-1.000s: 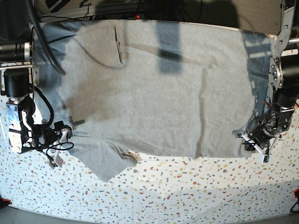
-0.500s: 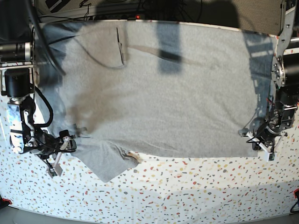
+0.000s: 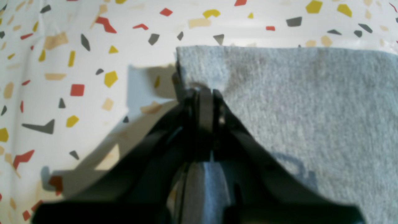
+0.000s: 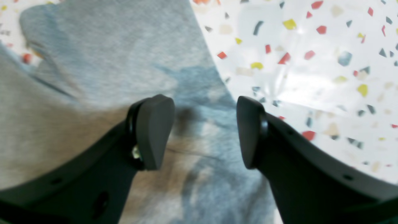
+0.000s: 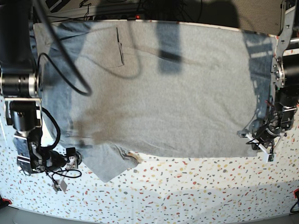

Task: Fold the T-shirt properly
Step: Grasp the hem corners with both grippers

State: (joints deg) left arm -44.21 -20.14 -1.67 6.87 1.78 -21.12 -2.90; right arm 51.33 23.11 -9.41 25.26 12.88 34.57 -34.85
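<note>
Grey T-shirt lies flat on the speckled counter, long axis running side to side, one sleeve poking toward the near edge. Left wrist view: left gripper clenched on a shirt corner. Right wrist view: right gripper fingers spread wide above the sleeve, holding nothing.

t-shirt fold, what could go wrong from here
1. The left gripper is shut on one corner of the T-shirt while the right gripper is open above the cloth and holds nothing. A pull from one side alone could skew the shirt.
2. The sleeve lies rumpled at the near edge by the right gripper, so it might get folded in crooked.
</note>
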